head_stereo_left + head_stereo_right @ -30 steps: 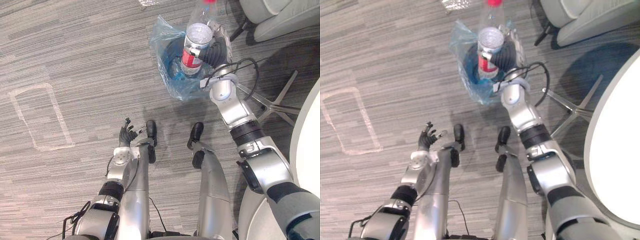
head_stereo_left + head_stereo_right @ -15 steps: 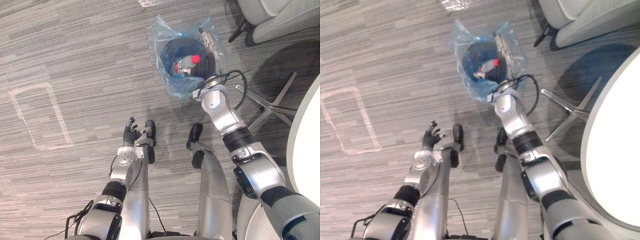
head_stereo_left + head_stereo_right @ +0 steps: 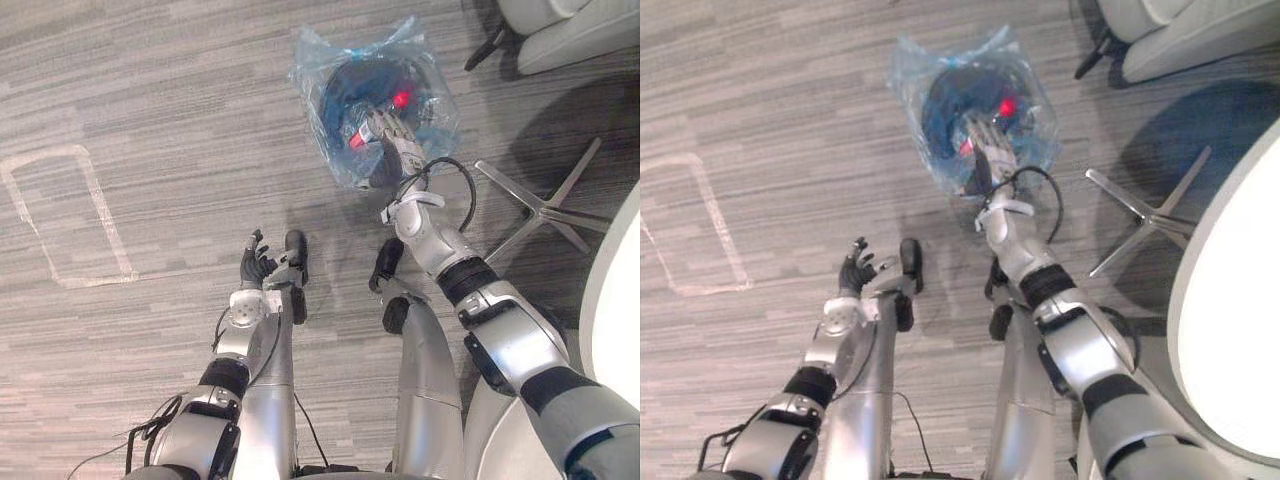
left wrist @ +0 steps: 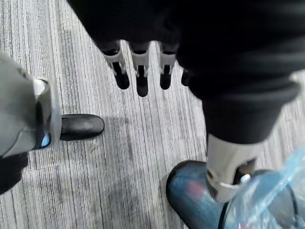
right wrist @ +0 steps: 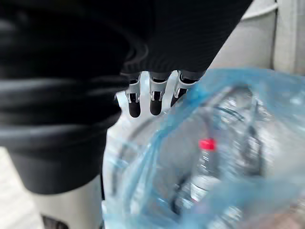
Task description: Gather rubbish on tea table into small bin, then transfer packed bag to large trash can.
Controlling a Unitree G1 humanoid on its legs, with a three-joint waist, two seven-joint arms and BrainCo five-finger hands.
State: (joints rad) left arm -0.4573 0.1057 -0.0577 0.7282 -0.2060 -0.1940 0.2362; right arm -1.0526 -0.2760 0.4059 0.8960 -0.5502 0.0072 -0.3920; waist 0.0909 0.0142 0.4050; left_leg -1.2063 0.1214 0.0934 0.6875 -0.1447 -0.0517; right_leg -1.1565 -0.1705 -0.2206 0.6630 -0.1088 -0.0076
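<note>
A small dark bin (image 3: 336, 92) lined with a blue plastic bag (image 3: 318, 68) stands on the carpet ahead of me. Inside it lies a clear bottle with a red cap (image 3: 402, 98) and a red label; the right wrist view shows the bottle (image 5: 204, 167) resting among other clear rubbish. My right hand (image 3: 386, 131) hovers over the bin's near rim, open, fingers (image 5: 150, 101) straight, holding nothing. My left hand (image 3: 256, 266) hangs open and idle over the floor, well short of the bin (image 4: 190, 196).
The round table's metal star base (image 3: 541, 206) spreads just right of the bin, a pale seat (image 3: 570, 35) beyond. The white round table's edge (image 3: 615, 290) curves along the right. A taped outline (image 3: 60, 220) marks the carpet at left.
The bottle, held upright above the bin a second ago, went down into it. My right hand has let go and drawn back to the near rim. The left hand barely moved.
</note>
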